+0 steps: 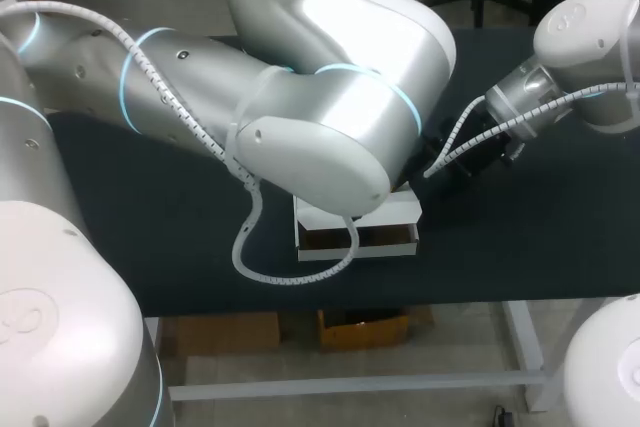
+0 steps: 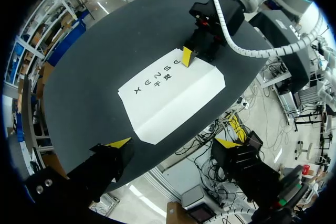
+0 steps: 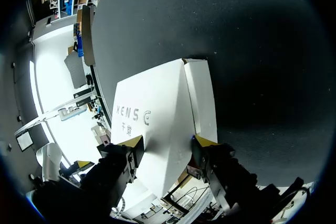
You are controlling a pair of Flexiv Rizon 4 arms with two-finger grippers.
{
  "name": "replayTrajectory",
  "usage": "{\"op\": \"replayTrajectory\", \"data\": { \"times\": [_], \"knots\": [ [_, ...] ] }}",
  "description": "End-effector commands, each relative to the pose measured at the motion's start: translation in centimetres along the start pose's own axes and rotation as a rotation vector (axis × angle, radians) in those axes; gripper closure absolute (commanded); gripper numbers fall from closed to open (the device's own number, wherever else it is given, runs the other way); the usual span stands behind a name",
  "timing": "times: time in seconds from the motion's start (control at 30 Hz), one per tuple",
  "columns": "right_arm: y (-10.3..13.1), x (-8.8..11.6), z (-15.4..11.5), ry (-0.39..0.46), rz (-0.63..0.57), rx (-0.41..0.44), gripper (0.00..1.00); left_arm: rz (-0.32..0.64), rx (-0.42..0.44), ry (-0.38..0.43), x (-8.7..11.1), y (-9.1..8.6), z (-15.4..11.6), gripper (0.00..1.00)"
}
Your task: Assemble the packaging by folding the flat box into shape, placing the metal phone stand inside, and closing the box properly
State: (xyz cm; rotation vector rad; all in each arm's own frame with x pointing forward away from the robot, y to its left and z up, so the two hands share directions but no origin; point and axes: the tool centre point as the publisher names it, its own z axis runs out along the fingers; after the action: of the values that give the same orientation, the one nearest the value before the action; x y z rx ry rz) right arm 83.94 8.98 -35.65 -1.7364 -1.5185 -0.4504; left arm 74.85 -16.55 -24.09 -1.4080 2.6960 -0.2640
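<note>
A flat white box (image 1: 385,209) with dark print on its top lies near the table's front edge, mostly under my left arm's elbow (image 1: 320,137) in the head view; its front side shows a brown inside. My left gripper (image 2: 173,142) hangs open high above the box (image 2: 170,95), touching nothing. My right gripper (image 3: 169,142) stands at the box's right end, with one yellow tip on the top panel (image 3: 152,124) and the other against the narrow side. Its upper yellow fingertip (image 2: 186,56) rests on the box's edge. The phone stand is not in sight.
The black table (image 1: 150,227) runs out to the left and right of the box. My left arm's white spiral cable (image 1: 290,275) loops down just in front of the box, near the table's front edge (image 1: 400,297).
</note>
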Motion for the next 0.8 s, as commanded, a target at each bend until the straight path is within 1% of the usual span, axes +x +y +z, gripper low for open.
{"op": "replayTrajectory", "data": {
  "times": [0.03,0.17,0.23,0.37,0.47,0.8],
  "knots": [
    [-0.01,0.02,-0.04,0.0,0.0,0.002,0.47,-0.001,-0.001,-0.008,0.33,-0.07,0.01,0.0],
    [-0.02,0.03,-0.04,0.001,-0.001,0.002,0.43,-0.001,-0.001,-0.008,0.33,-0.07,0.01,0.0],
    [-0.02,0.03,-0.04,0.001,-0.001,0.002,0.46,-0.001,-0.001,-0.008,0.33,-0.07,0.01,0.0],
    [-0.02,0.03,-0.04,0.001,-0.001,0.002,0.47,-0.001,-0.001,-0.008,0.33,-0.07,0.01,0.0],
    [-0.02,0.03,-0.04,0.001,-0.001,0.002,0.5,-0.001,-0.001,-0.008,0.33,-0.07,0.01,0.0],
    [-0.02,0.03,-0.04,0.001,-0.001,0.002,0.47,-0.001,-0.001,-0.008,0.33,-0.07,0.01,0.0]
  ]
}}
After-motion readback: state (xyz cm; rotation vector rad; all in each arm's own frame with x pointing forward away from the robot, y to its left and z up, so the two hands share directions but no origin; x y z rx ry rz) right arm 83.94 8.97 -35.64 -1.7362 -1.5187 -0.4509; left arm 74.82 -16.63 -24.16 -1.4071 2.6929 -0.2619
